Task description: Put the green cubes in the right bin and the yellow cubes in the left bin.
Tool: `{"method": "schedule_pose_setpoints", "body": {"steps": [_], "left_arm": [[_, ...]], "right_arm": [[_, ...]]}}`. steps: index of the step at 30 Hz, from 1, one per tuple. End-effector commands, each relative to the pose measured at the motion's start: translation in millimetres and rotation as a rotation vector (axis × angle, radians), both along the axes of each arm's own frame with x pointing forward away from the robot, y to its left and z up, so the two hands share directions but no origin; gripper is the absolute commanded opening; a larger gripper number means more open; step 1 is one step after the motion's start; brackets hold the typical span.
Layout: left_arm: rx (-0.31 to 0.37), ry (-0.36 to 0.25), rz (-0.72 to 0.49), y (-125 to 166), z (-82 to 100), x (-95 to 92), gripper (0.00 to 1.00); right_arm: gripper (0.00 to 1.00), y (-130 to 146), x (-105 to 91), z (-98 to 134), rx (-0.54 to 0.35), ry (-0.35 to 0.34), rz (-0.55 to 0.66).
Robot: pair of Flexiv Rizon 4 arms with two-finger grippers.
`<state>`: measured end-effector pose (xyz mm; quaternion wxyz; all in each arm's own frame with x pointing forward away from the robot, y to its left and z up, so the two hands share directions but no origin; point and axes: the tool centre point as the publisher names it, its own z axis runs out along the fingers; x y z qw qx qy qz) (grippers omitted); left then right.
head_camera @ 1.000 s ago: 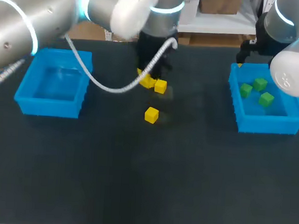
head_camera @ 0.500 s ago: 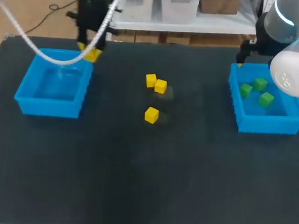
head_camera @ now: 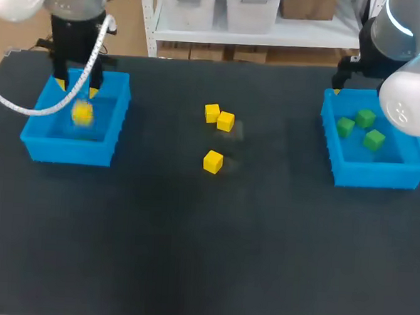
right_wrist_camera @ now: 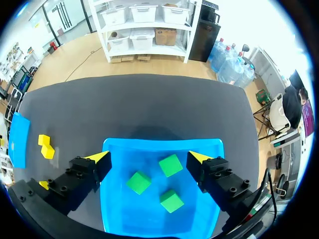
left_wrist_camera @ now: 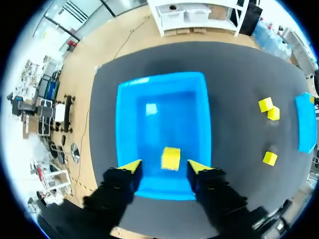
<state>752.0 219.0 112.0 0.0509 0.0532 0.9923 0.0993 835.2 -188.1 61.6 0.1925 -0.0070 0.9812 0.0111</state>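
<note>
We count four yellow cubes [head_camera: 82, 114] [head_camera: 211, 113] [head_camera: 226, 121] [head_camera: 212, 161], one at the bin in the upper left of the head view and three near the upper middle, three green cubes [head_camera: 346, 126] [head_camera: 365, 118] [head_camera: 373, 140] at the upper right, and two bins [head_camera: 33, 136] [head_camera: 373, 174], one at each side.

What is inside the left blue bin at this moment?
One yellow cube is within the left bin's walls, just ahead of the open left fingers. It looks blurred, so whether it rests on the floor is unclear. The fingers cover part of the near wall; nothing else shows inside.
</note>
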Motion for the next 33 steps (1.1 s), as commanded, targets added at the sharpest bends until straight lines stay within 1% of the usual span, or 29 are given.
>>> {"method": "schedule_pose_setpoints", "body": {"steps": [1,3,4,6,8,11,12,15,16,18,20,23,27,29,31,33], "left_arm": [[-0.021,-0.135,-0.065,-16.1,3.9,-2.9,1.00],[-0.121,-0.137,-0.098,-34.3,10.3,-0.3,1.00],[-0.154,-0.134,-0.136,-46.4,14.9,0.9,1.00],[-0.199,-0.126,-0.225,-72.4,24.1,2.8,1.00],[-0.258,-0.107,-0.313,-100.0,33.3,2.7,1.00],[-0.294,-0.056,-0.455,-139.0,42.9,-1.0,1.00],[-0.319,-0.031,-0.491,-150.5,44.7,-3.1,1.00],[-0.316,0.045,-0.603,-180.0,45.3,-11.7,1.00],[-0.318,0.067,-0.623,-187.9,43.7,-15.3,1.00],[-0.296,0.110,-0.658,-199.1,37.6,-21.1,1.00],[-0.269,0.143,-0.672,-205.8,29.9,-25.5,1.00],[-0.250,0.209,-0.692,-216.5,19.5,-33.4,1.00],[-0.241,0.280,-0.721,-231.8,8.5,-43.7,1.00],[-0.238,0.299,-0.728,-238.6,3.1,-47.4,1.00],[-0.224,0.328,-0.736,-244.5,-1.8,-51.4,1.00],[-0.202,0.345,-0.740,-249.5,-8.0,-53.7,1.00]], "right_arm": [[1.00,0.0,-1.6,0.0,-0.001,-0.004,-0.002],[1.00,0.0,-1.6,0.0,-0.001,-0.004,-0.002],[1.00,0.0,-1.6,0.0,-0.001,-0.004,-0.002],[1.00,0.0,-1.6,0.0,-0.001,-0.004,-0.002],[1.00,0.0,-1.6,0.0,-0.001,-0.004,-0.002],[1.00,0.0,-1.6,0.0,-0.001,-0.004,-0.002],[1.00,0.0,-1.6,0.0,-0.001,-0.004,-0.002],[1.00,0.0,-1.6,0.0,-0.001,-0.004,-0.002],[1.00,0.0,-1.6,0.0,-0.001,-0.004,-0.002],[1.00,0.0,-1.6,0.0,-0.001,-0.004,-0.002],[1.00,0.0,-1.6,0.0,-0.001,-0.004,-0.002],[1.00,0.0,-1.6,0.0,-0.001,-0.004,-0.002],[1.00,0.0,-1.6,0.0,-0.001,-0.004,-0.002],[1.00,0.0,-1.6,0.0,-0.001,-0.004,-0.002],[1.00,0.0,-1.6,0.0,-0.001,-0.004,-0.002],[1.00,0.0,-1.6,0.0,-0.001,-0.004,-0.002]]}}
